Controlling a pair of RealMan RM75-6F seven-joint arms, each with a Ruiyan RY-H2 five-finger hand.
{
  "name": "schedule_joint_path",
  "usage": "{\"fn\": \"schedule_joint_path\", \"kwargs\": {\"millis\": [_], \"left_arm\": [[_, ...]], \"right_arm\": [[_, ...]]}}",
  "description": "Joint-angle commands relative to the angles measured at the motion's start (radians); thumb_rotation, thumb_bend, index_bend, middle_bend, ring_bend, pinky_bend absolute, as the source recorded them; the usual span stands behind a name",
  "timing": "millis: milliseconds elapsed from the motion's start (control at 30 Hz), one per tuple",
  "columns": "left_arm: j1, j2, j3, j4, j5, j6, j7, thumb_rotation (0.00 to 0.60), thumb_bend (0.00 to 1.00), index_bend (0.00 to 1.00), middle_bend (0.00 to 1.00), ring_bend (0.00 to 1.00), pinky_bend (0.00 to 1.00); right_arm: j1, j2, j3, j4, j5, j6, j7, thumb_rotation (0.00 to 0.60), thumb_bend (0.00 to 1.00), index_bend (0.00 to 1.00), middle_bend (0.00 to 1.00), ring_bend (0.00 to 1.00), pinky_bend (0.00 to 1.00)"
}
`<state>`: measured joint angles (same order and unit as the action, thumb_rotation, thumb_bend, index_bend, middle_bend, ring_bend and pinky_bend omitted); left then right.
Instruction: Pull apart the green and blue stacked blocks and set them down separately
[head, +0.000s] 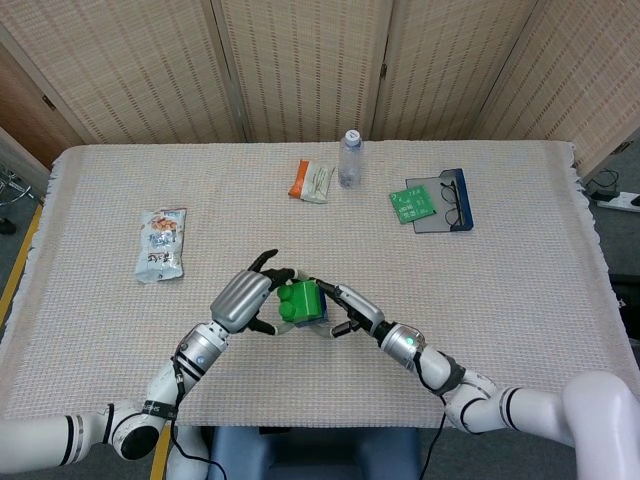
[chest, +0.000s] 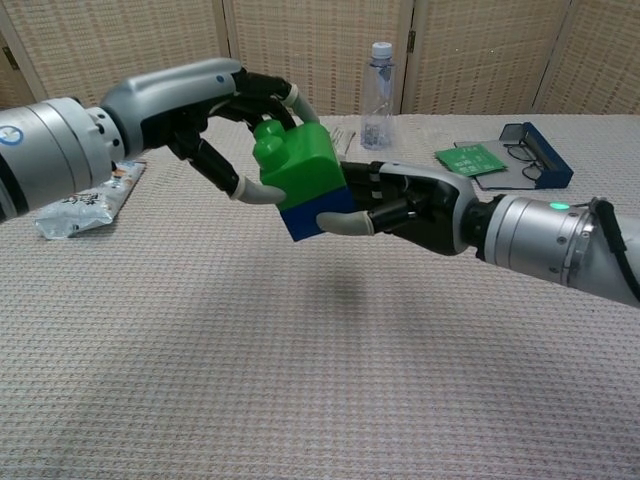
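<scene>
Left hand (chest: 215, 115) grips green block (chest: 298, 165); right hand (chest: 405, 205) fingers wrap blue block (chest: 312, 215) w/ thumb on near side. Pull straight apart, no twisting.

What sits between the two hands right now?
The green block stacked on the blue block, held above the table between left hand and right hand; clearest in chest view.

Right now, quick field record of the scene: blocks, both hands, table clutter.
green block: stacked on top, held above the table
blue block: under the green, still joined
left hand: grips the green block
right hand: fingers on the blue block
table: woven cloth cover
water bottle: upright, far side
snack packets: one far centre, one left
glasses: on a dark case, beside a green card
</scene>
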<state>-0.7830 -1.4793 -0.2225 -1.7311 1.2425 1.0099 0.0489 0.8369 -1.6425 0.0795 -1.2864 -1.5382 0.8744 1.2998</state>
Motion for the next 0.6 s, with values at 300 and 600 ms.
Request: {"fn": "schedule_joint_path", "kwargs": {"millis": [300,600], "left_arm": [[-0.001,-0.009,0.005,0.005,0.001,-0.004,0.000,0.600,0.44,0.85,0.96,0.51,0.01],[0.000,-0.013,-0.001,-0.003,0.009,0.006,-0.009,0.600,0.44,0.85,0.96,0.51,0.01]], "right_arm": [[-0.018,-0.002,0.024,-0.021,0.053,0.004,-0.073,0.600,0.41,0.57,0.29,0.21,0.00],[-0.031,-0.017,0.045,-0.033,0.097,-0.010,-0.146,0.600,0.41,0.71,0.39,0.30,0.01]]}}
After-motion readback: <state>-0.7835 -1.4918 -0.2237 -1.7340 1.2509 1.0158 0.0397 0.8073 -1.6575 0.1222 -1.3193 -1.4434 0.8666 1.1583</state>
